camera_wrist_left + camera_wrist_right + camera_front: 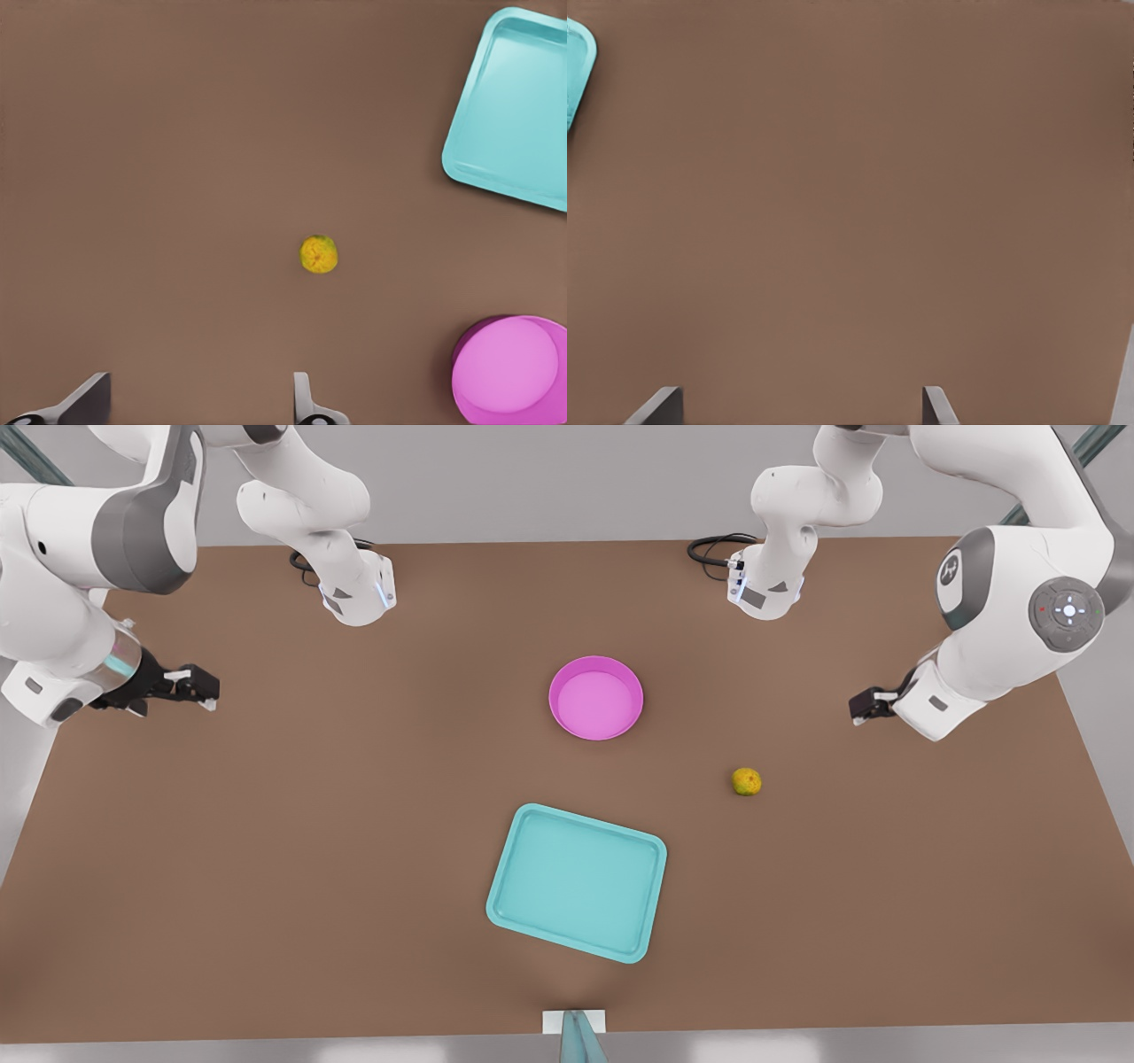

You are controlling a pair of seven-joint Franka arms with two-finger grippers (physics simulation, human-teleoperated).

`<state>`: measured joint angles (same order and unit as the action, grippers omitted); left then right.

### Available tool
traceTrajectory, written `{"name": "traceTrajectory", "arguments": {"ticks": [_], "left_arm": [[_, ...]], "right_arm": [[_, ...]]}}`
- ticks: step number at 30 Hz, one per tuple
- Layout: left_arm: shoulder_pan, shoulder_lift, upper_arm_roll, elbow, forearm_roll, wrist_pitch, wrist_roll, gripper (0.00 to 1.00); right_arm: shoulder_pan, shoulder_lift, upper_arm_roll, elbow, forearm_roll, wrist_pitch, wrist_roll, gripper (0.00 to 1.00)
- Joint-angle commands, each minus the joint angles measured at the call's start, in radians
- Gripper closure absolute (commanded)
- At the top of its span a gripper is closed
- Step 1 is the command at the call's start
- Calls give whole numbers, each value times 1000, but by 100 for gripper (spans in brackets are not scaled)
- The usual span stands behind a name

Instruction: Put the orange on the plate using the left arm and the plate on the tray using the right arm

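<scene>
Nothing had been grasped; the task stood at its first step, the approach to the orange (747, 781). The fruit lay alone on the brown bench (266, 850), apart from the magenta plate (596, 697) and the teal tray (576, 881), which were also apart from each other.

The left gripper (858, 707), at the front view's right, hung above the bench with its fingers (303, 403) spread wide and holding nothing. In the left wrist view the orange (319, 254) sat ahead of the fingertips, roughly in line with one of them instead of centred in the gap. The plate (509, 370) and tray (514, 106) lay off to the side of that same finger.

The right gripper (205, 686), at the front view's left, waited with fingers (935, 409) wide apart and empty over bare bench; a corner of the tray (576, 75) showed well off to one side.

The next move probably called for the left arm to shift sideways until the orange was between its fingers, then descend and close gently on the small round fruit, which could roll away.
</scene>
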<state>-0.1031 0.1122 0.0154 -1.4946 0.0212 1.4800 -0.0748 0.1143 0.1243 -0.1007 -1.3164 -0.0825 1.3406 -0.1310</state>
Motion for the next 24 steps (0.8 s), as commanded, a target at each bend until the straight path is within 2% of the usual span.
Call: {"name": "traceTrajectory", "arguments": {"ticks": [1,3,6,8,11,13,24], "left_arm": [[-3,0,0,0,2,39,-57,0],[-4,15,0,-1,0,43,-71,0],[-47,237,-12,-6,-12,69,-66,0],[-58,323,-15,-96,-13,270,-56,0],[-75,317,-15,-388,-13,670,-65,0],[-84,311,-15,-469,-13,770,-65,0],[-124,337,-15,-501,-15,804,-68,0]], "right_arm": [[-1,0,-1,0,0,55,-59,0],[1,3,-1,0,-2,55,-59,0],[1,3,-1,2,-2,55,-59,0],[1,5,-1,2,-2,55,-59,0],[2,9,-1,3,-2,55,-59,0],[2,9,-1,2,-2,55,-59,0],[2,17,-1,2,1,55,-59,0]]}}
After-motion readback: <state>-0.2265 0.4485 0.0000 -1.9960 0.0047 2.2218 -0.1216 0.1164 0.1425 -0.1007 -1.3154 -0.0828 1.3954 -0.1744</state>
